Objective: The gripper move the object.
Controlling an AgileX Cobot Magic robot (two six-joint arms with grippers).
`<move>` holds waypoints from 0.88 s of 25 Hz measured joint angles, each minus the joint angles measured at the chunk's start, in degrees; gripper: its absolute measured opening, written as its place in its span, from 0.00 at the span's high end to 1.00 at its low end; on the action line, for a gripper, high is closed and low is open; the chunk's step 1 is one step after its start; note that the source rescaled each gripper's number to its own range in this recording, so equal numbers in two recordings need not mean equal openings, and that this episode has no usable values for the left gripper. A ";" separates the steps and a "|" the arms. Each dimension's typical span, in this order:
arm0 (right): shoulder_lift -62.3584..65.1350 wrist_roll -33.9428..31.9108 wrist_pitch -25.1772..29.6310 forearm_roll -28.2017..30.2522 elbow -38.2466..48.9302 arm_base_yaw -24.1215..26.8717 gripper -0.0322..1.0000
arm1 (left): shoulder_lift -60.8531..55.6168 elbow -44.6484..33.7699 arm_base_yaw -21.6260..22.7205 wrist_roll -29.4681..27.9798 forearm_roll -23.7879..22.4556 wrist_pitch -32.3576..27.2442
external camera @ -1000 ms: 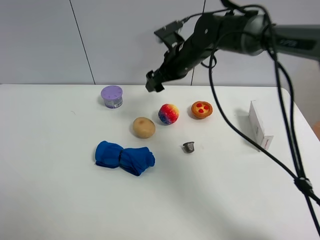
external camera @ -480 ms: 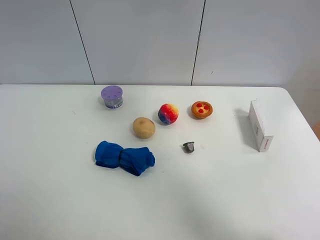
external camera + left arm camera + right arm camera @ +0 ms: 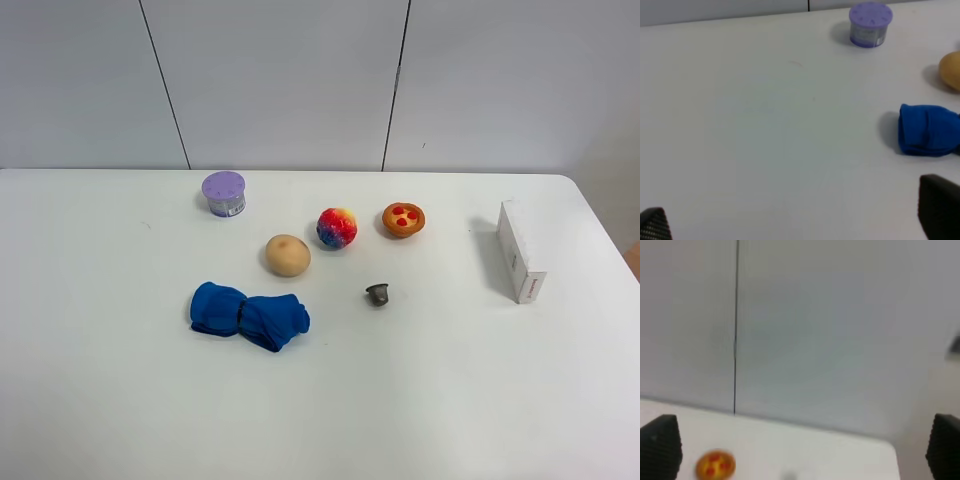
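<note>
Six small things sit loosely spread on the white table (image 3: 120, 400), each apart from the others, which leaves room to come down on any one. The small multicoloured ball (image 3: 337, 228) with blue, red and yellow patches rests between the plain tan potato-like lump (image 3: 287, 255) and the round tart with red dots (image 3: 403, 219), near both but touching neither. No arm shows in the high view. The right gripper (image 3: 800, 445) is spread wide and empty, looking toward the wall with the tart below. The left gripper (image 3: 800, 215) is likewise wide and empty, high above the table, well away from the ball.
</note>
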State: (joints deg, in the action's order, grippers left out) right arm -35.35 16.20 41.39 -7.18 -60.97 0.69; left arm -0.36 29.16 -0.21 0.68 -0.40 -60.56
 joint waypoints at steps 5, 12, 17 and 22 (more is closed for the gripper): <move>17.76 -4.82 13.23 -3.13 13.54 1.45 0.00 | 0.00 0.00 0.00 0.00 0.00 0.00; 35.01 -6.11 19.91 0.25 30.15 1.45 0.00 | 0.00 0.00 0.00 0.00 0.00 0.00; 35.49 -8.57 19.63 4.63 32.57 1.45 0.00 | 0.00 0.00 0.00 0.00 0.00 0.00; 35.49 -9.52 19.52 5.48 32.57 1.45 0.00 | 0.00 0.00 0.00 0.00 0.00 0.00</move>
State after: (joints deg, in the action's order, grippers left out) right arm 0.14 6.68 60.91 -1.70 -28.40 2.14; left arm -0.36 29.16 -0.21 0.68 -0.40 -60.56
